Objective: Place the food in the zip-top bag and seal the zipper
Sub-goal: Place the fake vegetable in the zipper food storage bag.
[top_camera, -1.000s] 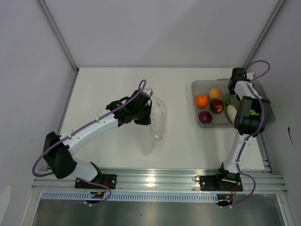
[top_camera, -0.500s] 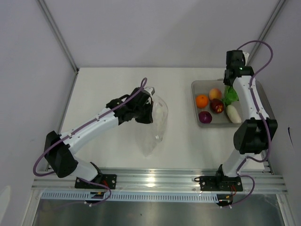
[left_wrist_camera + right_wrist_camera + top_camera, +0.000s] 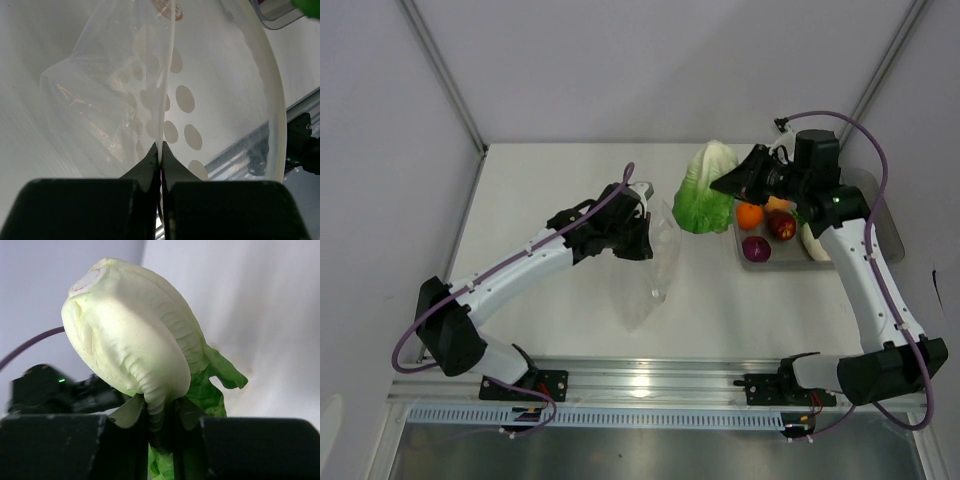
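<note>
My left gripper point(image 3: 638, 236) is shut on one lip of the clear zip-top bag point(image 3: 648, 270) and holds its mouth open; the pinched zipper strip point(image 3: 167, 75) runs up from my fingertips in the left wrist view. My right gripper point(image 3: 728, 186) is shut on the green leafy cabbage point(image 3: 705, 192) and holds it in the air between the bag and the tray. In the right wrist view the cabbage point(image 3: 135, 335) fills the frame above my fingers. The orange point(image 3: 749, 214), a dark red fruit point(image 3: 781, 226), a purple fruit point(image 3: 756, 249) and the white radish point(image 3: 812, 240) lie in the tray.
The rigid clear tray point(image 3: 776, 262) stands at the right of the table, partly hidden by my right arm. White walls and metal posts close in the back and sides. An aluminium rail point(image 3: 650, 385) runs along the near edge.
My right gripper has lifted the cabbage out of the tray and carried it left toward the bag. The left gripper has kept its hold on the bag.
</note>
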`<state>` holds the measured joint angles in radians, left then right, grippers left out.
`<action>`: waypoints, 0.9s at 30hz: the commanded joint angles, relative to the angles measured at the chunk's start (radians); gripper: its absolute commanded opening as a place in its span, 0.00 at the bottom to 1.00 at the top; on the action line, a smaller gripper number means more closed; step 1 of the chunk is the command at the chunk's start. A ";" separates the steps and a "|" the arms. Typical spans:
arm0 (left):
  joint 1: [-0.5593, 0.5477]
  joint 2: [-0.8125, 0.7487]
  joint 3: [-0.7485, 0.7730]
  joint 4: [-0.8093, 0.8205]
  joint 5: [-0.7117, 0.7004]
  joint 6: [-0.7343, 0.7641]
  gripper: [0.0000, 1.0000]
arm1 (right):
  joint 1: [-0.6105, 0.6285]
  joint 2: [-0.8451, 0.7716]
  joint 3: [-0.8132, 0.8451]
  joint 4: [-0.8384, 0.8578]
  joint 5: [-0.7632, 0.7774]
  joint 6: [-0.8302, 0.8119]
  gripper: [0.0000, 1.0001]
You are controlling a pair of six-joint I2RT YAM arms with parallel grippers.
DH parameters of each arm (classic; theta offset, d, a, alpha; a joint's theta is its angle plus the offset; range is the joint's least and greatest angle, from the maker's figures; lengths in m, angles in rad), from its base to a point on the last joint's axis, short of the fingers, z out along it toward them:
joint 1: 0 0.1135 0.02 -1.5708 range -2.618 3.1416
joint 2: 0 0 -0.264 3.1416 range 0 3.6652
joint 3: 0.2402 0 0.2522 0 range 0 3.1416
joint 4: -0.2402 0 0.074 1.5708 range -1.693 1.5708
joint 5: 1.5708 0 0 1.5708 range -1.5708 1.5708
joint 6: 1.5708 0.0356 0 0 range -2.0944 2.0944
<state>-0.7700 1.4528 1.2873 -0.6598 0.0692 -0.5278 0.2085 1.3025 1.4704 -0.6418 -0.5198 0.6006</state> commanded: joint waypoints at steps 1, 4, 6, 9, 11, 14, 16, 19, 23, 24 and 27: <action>0.008 -0.032 0.040 0.048 0.035 -0.024 0.01 | 0.046 -0.045 0.001 0.211 -0.226 0.214 0.00; 0.008 -0.045 0.029 0.054 0.023 -0.037 0.00 | 0.060 -0.075 -0.041 0.280 -0.250 0.308 0.00; 0.008 -0.055 0.011 0.081 0.021 -0.052 0.01 | 0.077 -0.098 -0.118 0.349 -0.250 0.372 0.00; 0.008 -0.081 -0.026 0.127 0.017 -0.080 0.00 | 0.103 -0.109 -0.209 0.426 -0.253 0.484 0.00; 0.008 -0.092 -0.043 0.140 0.011 -0.092 0.01 | 0.114 -0.115 -0.228 0.436 -0.250 0.519 0.00; 0.008 -0.103 -0.055 0.154 -0.002 -0.097 0.01 | 0.118 -0.137 -0.229 0.444 -0.272 0.559 0.00; 0.008 -0.111 -0.072 0.175 0.001 -0.095 0.01 | 0.117 -0.140 -0.223 0.444 -0.299 0.582 0.00; 0.006 -0.134 -0.109 0.207 -0.005 -0.095 0.01 | 0.117 -0.128 -0.228 0.430 -0.359 0.605 0.00; 0.006 -0.143 -0.135 0.229 -0.008 -0.106 0.01 | 0.126 -0.120 -0.277 0.445 -0.405 0.622 0.00; 0.006 -0.144 -0.138 0.235 -0.003 -0.110 0.01 | 0.129 -0.123 -0.304 0.452 -0.402 0.628 0.00; 0.006 -0.147 -0.158 0.264 0.014 -0.133 0.01 | 0.140 -0.124 -0.349 0.450 -0.379 0.617 0.00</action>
<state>-0.7700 1.3445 1.1423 -0.4648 0.0746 -0.6235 0.3370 1.1969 1.1572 -0.2363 -0.8696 1.1927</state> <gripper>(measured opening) 0.005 0.186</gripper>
